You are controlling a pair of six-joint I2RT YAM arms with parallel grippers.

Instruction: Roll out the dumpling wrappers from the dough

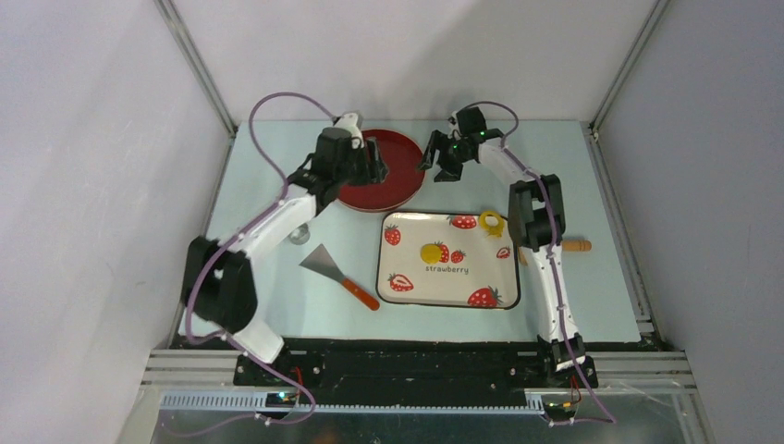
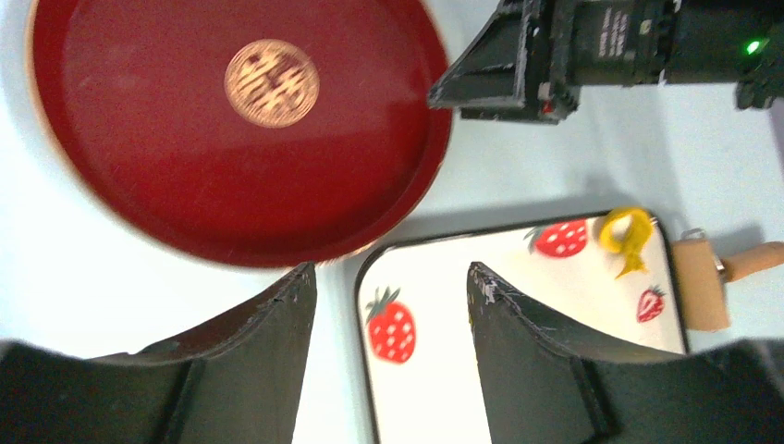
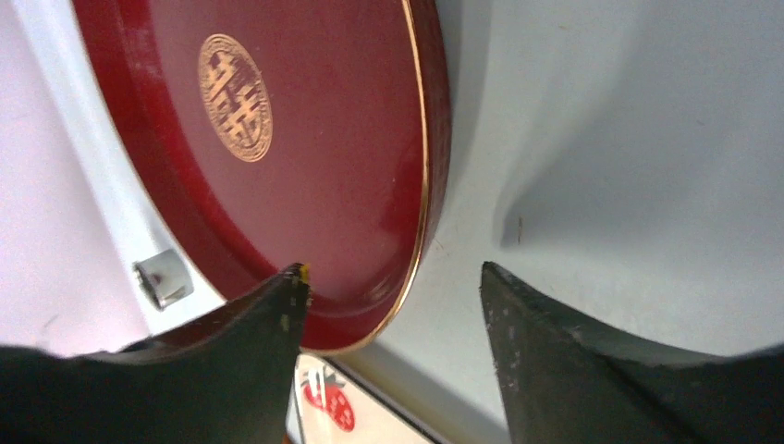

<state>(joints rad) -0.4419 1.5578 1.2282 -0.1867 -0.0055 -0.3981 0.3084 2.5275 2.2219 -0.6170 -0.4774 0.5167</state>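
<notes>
hovering at red plate (image 1: 405, 178) rim, jaws parted

Robotics laboratory test cell: a pale tabletop (image 1: 305, 314) enclosed by plain white panels (image 1: 92, 185) on aluminium framing (image 1: 197, 67), with a cabled left arm (image 1: 277, 222) and right arm (image 1: 552, 277) bolted at its near edge.

Dumpling wrapper (image 1: 431, 252): flat, round, bright yellow disc lying near the middle of the tray (image 1: 444, 289). Dough (image 1: 491, 220): yellow ring-shaped scrap at the tray's far right corner.
</notes>
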